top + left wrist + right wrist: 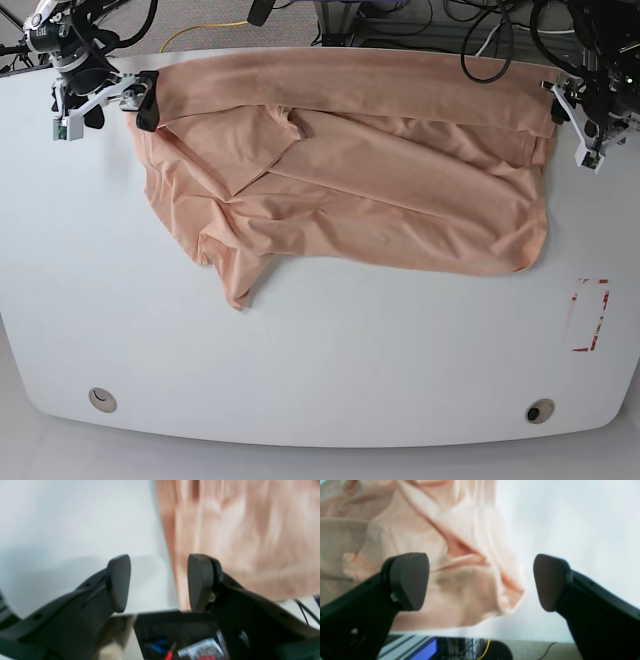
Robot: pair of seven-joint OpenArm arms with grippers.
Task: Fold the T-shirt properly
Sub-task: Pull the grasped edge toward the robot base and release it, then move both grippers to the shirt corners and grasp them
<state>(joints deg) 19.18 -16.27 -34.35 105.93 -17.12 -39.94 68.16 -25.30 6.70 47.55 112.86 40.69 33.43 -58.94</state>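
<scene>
The peach-pink T-shirt (pixel 350 170) lies spread over the far half of the white table (pixel 300 360), with a band folded over along its far edge and a sleeve pointing toward the near left. My right gripper (pixel 142 100) hovers at the shirt's far left corner; in its wrist view it (pixel 481 580) is open, with rumpled cloth (pixel 420 530) below and nothing between the fingers. My left gripper (pixel 562 108) is at the far right corner, also open (pixel 158 580), and the shirt's edge (pixel 237 530) runs under its right finger.
A red-outlined rectangle (pixel 588 314) is marked on the table at the right. Two round holes (pixel 100 400) (pixel 540 411) sit near the front edge. Cables and gear (pixel 400 20) crowd the floor beyond the far edge.
</scene>
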